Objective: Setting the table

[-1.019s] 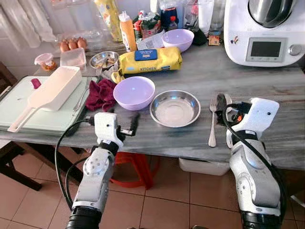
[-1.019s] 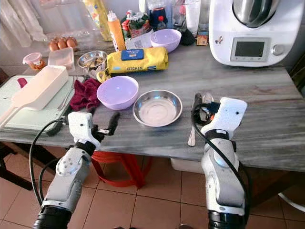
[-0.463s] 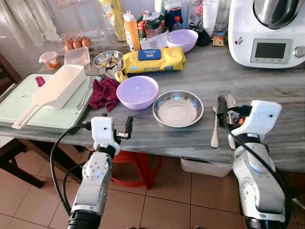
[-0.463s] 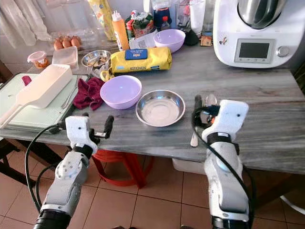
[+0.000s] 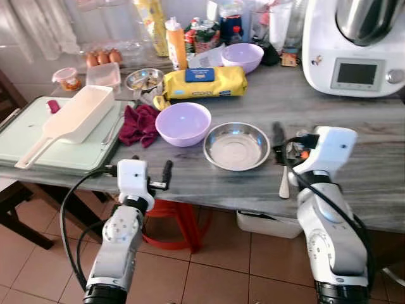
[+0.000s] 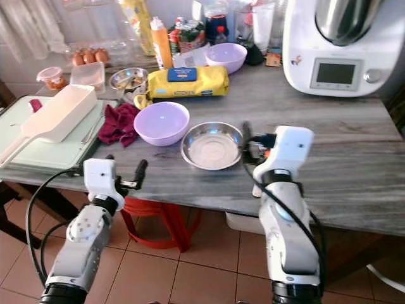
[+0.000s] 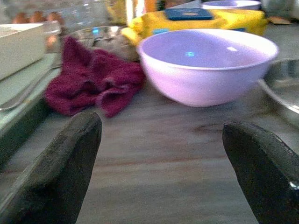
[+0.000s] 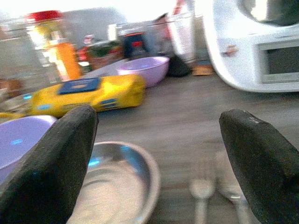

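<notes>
right tool (image 5: 283, 140) shifted toward steel bowl (image 5: 236, 145), spread, half hiding fork (image 5: 284, 183), left tool (image 7: 159, 163) spread

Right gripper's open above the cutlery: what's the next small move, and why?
Probably move the right gripper left to the steel bowl's rim. Its fingers stand open and empty above the fork and spoon, which lie side by side just right of the steel bowl, so nothing is gripped yet. The left gripper waits open near the table edge, before the purple bowl.
</notes>
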You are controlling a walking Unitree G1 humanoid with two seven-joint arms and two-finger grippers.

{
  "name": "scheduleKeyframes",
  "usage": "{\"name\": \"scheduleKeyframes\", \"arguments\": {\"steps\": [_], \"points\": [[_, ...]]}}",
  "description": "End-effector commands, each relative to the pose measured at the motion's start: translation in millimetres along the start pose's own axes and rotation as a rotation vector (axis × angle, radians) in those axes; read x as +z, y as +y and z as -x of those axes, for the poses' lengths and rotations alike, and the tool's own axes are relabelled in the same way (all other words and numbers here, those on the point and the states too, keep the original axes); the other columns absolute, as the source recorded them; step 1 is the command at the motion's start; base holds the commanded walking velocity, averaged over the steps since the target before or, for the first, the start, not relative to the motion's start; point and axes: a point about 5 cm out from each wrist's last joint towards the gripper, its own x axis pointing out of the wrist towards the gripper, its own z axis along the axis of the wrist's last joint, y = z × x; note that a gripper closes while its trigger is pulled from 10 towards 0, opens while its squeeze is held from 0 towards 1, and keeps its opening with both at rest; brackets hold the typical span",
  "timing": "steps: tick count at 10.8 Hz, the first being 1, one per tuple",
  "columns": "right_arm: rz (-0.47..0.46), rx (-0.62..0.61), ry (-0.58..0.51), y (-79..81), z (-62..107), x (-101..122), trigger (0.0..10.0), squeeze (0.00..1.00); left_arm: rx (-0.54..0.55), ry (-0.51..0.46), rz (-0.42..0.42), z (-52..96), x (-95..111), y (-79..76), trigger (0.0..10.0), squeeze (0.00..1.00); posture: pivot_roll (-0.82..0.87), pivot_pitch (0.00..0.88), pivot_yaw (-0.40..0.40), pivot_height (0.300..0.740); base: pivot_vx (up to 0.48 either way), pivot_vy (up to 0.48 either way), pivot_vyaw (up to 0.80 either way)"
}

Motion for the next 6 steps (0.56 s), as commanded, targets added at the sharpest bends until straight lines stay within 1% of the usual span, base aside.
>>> {"name": "scheduleKeyframes", "arguments": {"steps": [1,2,4,5,6], "points": [[-0.005,0.026,0.013,3.5,-1.1,-3.9,10.0,0.00,0.030,0.002,0.017,-0.8,4.5,5.3,10.0,0.00,-0.08,0.056,0.087,0.740,0.000,0.000,0.00],[0.036,0.002,0.051,4.0,-2.3,-7.0,10.0,0.00,0.000,-0.034,-0.001,-2.7,9.2,2.8,10.0,0.00,-0.08,0.055,0.075,0.740,0.000,0.000,0.00],[0.037,0.020,0.040,4.0,0.4,-8.6,10.0,0.00,-0.004,-0.071,-0.013,-3.1,15.9,-0.2,10.0,0.00,-0.07,0.053,0.072,0.740,0.000,0.000,0.00],[0.052,0.030,0.036,3.5,0.4,-8.8,10.0,0.00,0.001,-0.066,-0.005,-2.1,14.9,-1.0,10.0,0.00,-0.07,0.048,0.070,0.740,0.000,0.000,0.00],[0.042,0.022,0.043,1.8,0.0,-9.9,10.0,0.00,0.005,-0.058,0.010,-1.3,13.2,-1.8,10.0,0.00,-0.07,0.044,0.072,0.740,0.000,0.000,0.00]]}}
